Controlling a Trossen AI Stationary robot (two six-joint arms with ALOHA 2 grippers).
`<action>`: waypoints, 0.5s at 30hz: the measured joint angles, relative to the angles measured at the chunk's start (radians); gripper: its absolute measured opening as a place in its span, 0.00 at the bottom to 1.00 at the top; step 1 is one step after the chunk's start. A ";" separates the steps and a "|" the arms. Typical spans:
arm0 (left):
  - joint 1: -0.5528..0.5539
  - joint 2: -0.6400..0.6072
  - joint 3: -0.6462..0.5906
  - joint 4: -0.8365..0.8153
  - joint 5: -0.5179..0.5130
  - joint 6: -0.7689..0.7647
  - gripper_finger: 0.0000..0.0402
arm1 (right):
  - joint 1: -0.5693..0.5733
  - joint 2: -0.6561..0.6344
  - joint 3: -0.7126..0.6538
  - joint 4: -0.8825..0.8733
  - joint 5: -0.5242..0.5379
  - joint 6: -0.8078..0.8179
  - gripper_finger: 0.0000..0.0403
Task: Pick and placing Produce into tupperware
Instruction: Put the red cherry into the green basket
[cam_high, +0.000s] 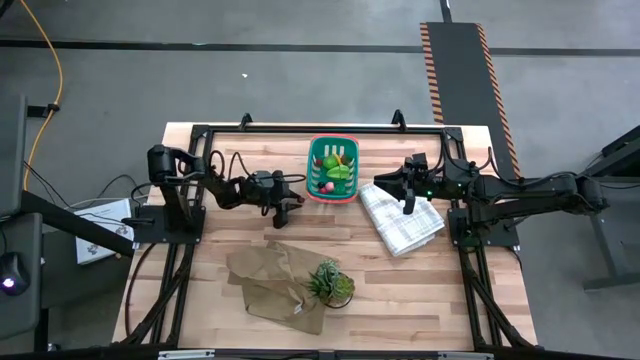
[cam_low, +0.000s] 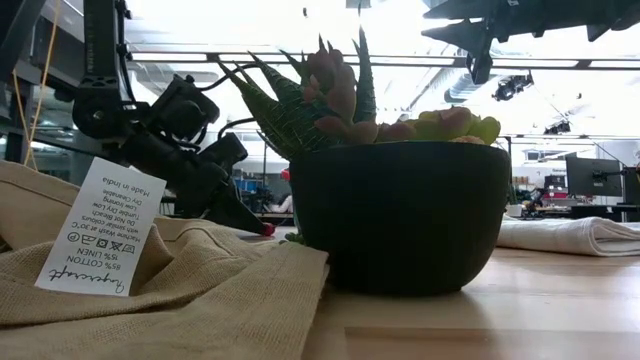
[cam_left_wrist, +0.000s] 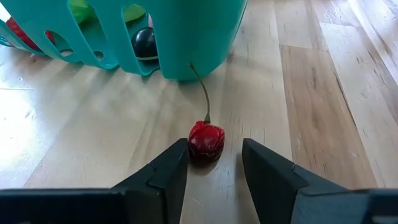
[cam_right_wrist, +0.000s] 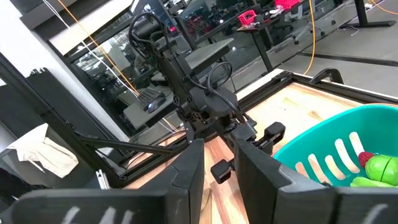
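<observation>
We note the red cherry (cam_left_wrist: 206, 139) lying on the bare wood of the table (cam_high: 440, 280), stem pointing up toward a corner of the teal basket (cam_high: 332, 168), just beside it but apart from the wall. From above, the cherry sits at about 8 o'clock of the basket.

The basket stands toward 12 o'clock on the table. Inside we see light green pieces (cam_high: 336, 172), a small red piece (cam_high: 324, 186), and through the slots a dark ball (cam_left_wrist: 144, 42).

The left gripper (cam_left_wrist: 213, 163) is low at the table, fingers parted, one either side of the cherry, not gripping it.

The right gripper (cam_right_wrist: 218, 160) hangs above the checked cloth (cam_high: 402, 219) at 3 o'clock of the basket, fingers slightly parted, empty.

A potted plant (cam_high: 329, 281) beside tan cloth (cam_high: 272, 280) lies toward 6 o'clock.
</observation>
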 joint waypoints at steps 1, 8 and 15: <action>0.000 0.000 0.000 0.000 0.000 0.000 0.35 | 0.000 0.000 0.000 0.000 0.000 0.000 0.20; 0.000 0.000 0.000 0.000 -0.001 0.000 0.22 | 0.000 0.000 0.000 0.000 0.000 0.000 0.20; 0.000 0.000 0.000 0.001 -0.002 0.000 0.12 | 0.000 0.000 0.000 0.000 0.000 0.000 0.20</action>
